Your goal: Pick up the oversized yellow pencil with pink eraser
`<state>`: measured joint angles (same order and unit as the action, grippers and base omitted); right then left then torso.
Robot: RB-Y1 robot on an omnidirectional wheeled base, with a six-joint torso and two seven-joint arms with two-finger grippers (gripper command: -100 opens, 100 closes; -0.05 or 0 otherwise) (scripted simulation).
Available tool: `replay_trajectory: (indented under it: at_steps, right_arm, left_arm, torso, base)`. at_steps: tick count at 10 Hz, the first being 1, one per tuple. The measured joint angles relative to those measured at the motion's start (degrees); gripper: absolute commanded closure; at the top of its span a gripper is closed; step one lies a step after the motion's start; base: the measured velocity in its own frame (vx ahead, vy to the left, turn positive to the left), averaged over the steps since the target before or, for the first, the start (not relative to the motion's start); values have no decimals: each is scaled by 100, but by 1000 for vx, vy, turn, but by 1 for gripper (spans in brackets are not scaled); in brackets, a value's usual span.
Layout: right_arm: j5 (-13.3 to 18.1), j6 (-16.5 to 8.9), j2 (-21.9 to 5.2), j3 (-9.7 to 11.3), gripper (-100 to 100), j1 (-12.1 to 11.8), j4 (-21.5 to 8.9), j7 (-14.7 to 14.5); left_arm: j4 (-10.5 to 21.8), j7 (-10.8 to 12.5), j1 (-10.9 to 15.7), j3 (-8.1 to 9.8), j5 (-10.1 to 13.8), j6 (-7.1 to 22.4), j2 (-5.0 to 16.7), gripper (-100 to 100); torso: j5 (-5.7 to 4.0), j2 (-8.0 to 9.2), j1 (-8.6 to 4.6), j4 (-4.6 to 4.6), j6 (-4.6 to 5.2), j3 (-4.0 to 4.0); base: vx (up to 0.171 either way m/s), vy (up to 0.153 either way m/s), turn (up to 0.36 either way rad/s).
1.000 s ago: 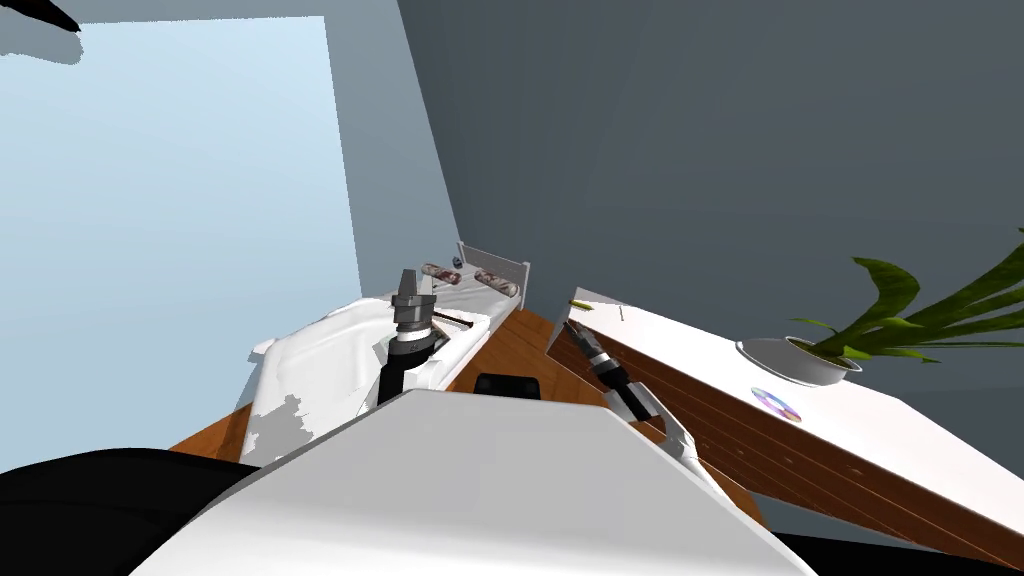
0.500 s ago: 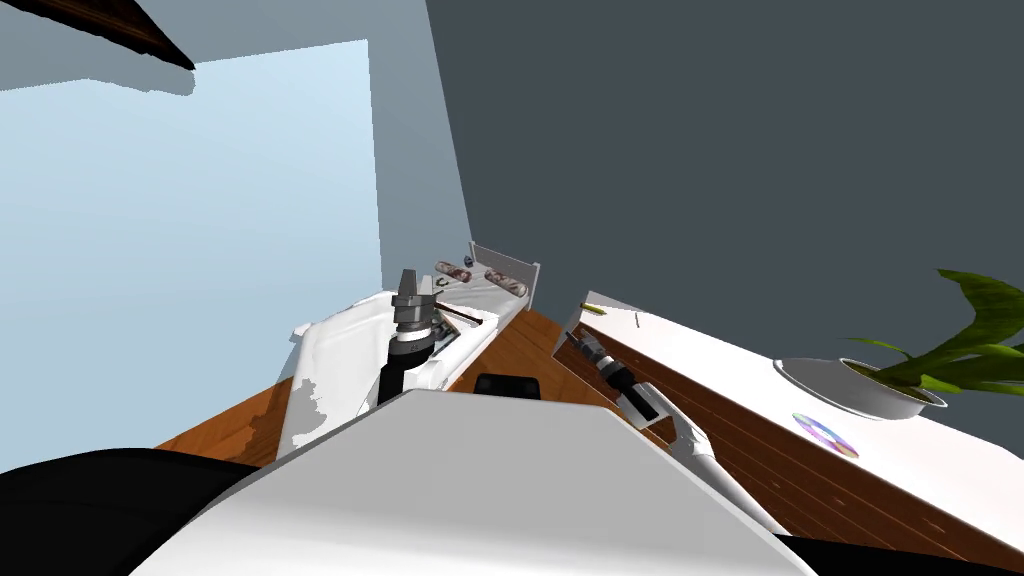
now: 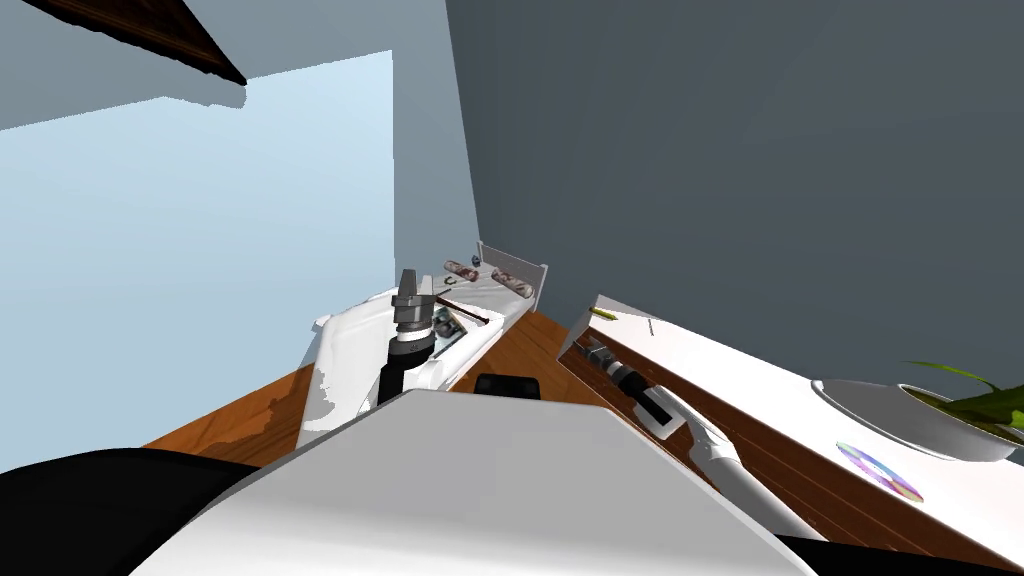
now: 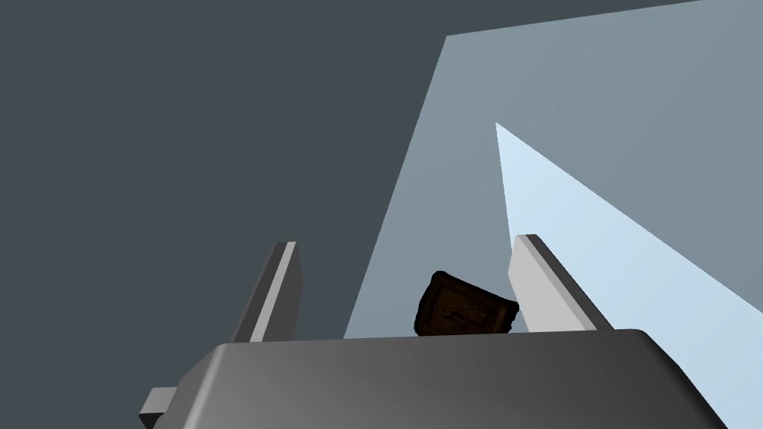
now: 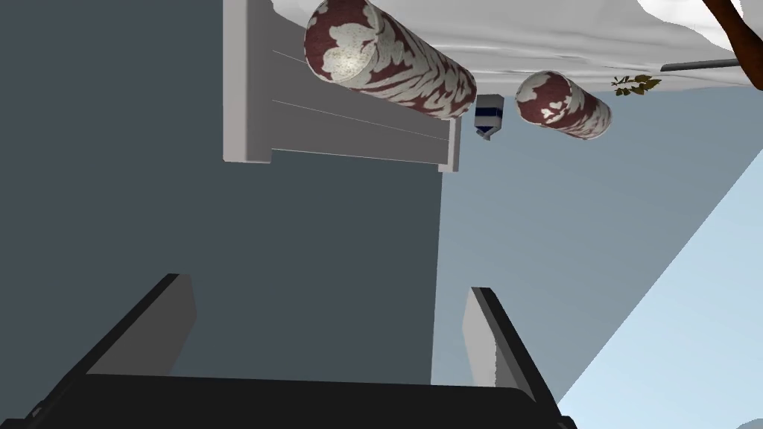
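Observation:
The yellow pencil lies small at the far end of the white dresser top, close to its corner. My right gripper hangs below that corner, against the dresser's brown front, short of the pencil. In the right wrist view the right gripper stands open with nothing between its fingers and faces the bed's headboard. My left gripper points upward in front of the bed; in the left wrist view the left gripper is open and empty.
A white bed with two red-and-white bolsters stands to the left across a strip of wooden floor. On the dresser sit a white plant bowl, a shiny disc and a thin dark stick.
The whole head view has shifted: dresser, plant and bed slid rightward, so my body has turned or moved. My left arm keeps its pose, my right arm has moved, and both grippers stay open.

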<state>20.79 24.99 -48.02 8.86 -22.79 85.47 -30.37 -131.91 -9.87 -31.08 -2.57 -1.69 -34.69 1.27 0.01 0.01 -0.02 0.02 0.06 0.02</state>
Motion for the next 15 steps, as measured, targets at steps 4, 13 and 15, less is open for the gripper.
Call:
replay_trajectory:
  at_steps: [4, 13, 15]
  right_arm:
    - [331, -204, -562, 229, -100, 130, -506, -220]
    - [1046, -590, -1603, 721, -100, 179, -1642, -748]
    - [1264, -609, -1767, 951, -100, 393, -2154, -869]
  left_arm:
    - [0, 0, 0, 0, 0, 0, 0, 0]
    - [0, 0, -1, 1, 0, 0, 1, 0]
    - [0, 0, -2, 1, 0, 0, 1, 0]
  torso:
    - [-1, -10, -3, -2, 0, -6]
    - [-6, -17, -21, -4, 0, -10]
    - [-6, -61, -25, -12, -2, -34]
  base:
    - [43, 33, 96]
    - [86, 0, 71]
    - [227, -40, 71]
